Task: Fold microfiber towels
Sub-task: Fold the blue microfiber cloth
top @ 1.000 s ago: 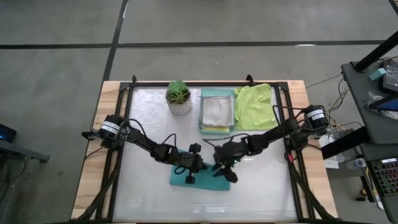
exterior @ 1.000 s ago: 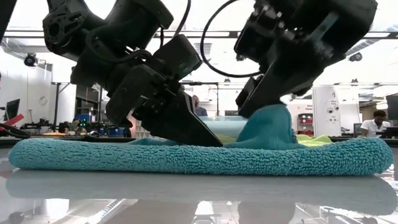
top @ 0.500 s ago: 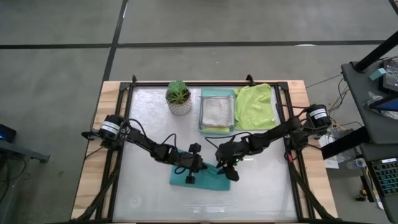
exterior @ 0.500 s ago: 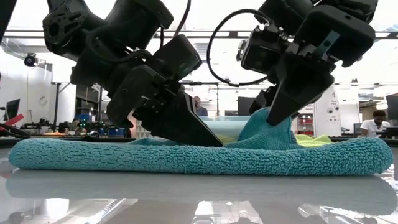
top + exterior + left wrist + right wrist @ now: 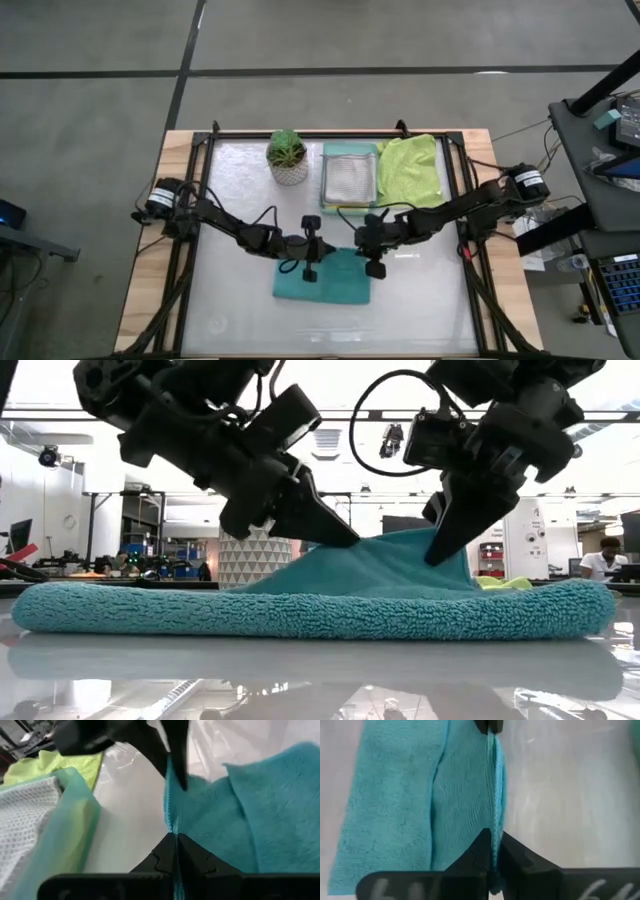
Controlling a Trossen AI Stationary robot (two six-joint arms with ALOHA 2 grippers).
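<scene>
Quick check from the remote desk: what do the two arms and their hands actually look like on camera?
Both arms are dark, near-black jointed links with looping black cables. Each base motor carries a white band, seen from above. The left hand and the right hand each end in two blocky black fingers tapering to wedge-shaped tips.

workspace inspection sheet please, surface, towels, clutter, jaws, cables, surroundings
surface: glossy white table top in a wooden frame.
job's things: teal microfiber towel, far edge lifted; lime green towel flat; pale grey towel lying in the tray.
clutter: mint-green rectangular tray; small potted green plant.
grippers: left gripper and right gripper, jaws shut on the teal towel's raised edge.
cables: black loops on both arms.
surroundings: a person beyond the table.
</scene>
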